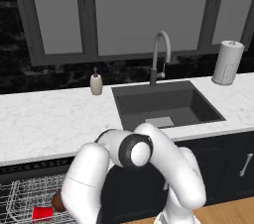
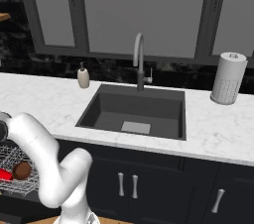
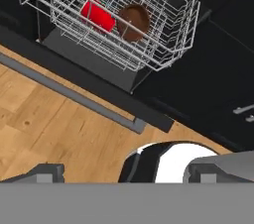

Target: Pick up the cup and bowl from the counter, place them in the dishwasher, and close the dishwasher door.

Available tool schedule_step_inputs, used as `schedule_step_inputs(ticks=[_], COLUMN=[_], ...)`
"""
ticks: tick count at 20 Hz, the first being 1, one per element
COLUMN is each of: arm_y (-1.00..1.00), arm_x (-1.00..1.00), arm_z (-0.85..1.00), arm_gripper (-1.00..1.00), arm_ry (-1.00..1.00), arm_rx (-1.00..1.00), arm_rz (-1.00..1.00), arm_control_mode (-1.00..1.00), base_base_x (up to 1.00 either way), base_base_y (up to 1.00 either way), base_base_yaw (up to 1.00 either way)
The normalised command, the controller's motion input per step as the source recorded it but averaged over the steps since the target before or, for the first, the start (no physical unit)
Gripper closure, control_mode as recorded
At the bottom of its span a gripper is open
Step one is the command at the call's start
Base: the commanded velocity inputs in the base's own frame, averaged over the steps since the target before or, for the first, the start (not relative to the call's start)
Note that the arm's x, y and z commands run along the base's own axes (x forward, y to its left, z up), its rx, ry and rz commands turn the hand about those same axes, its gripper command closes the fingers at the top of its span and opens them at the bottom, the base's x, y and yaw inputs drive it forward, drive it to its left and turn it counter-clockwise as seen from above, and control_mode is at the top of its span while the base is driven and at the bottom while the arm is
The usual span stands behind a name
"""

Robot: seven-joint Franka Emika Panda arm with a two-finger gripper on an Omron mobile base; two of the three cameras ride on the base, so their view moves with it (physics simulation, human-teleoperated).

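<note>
Cup [image 3: 97, 15] and bowl [image 3: 133, 21] are seen lying side by side in the pulled-out white rack [image 3: 163, 44] of the dishwasher [image 3: 89, 59], pincer [image 3: 124, 173] is spread wide and empty, dishwasher door [image 3: 74, 96] is judged left to close.

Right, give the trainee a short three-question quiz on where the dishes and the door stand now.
1. True or false: the small red tapered cup lies in the white wire rack.
2. What sits beside the cup in that rack?
3. The flat dark dishwasher door with its grey bar handle is: A) shut, B) folded down open, C) missing.

Key: 1 true. 2 the round reddish-brown wood-look bowl. 3 B; the tool stands open with nothing in it, above the wood floor.
</note>
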Motion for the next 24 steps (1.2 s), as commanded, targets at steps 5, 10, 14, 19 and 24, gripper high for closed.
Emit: schedule_step_inputs(ticks=[5,10,14,19,24], arm_y=[0.61,0.28,0.02,0.07,0.2], arm_x=[-1.0,-0.95,-0.66,-0.38,0.13], arm_z=[-0.55,-0.82,-0.92,-0.79,-0.73], arm_gripper=[-1.0,-1.0,-1.0,-1.0,-1.0], arm_ry=[-0.25,-0.42,-0.49,-0.49,-0.54], arm_rx=[-0.03,-0.09,-0.15,-0.14,-0.04], arm_rz=[-0.05,-0.03,0.0,0.0,-0.05], arm_control_mode=[-1.0,-1.0,-1.0,-1.0,-1.0], base_base_x=[0.0,0.0,0.0,0.0,0.0], base_base_y=[0.0,0.0,0.0,0.0,0.0], base_base_yaw=[0.0,0.0,0.0,0.0,0.0])
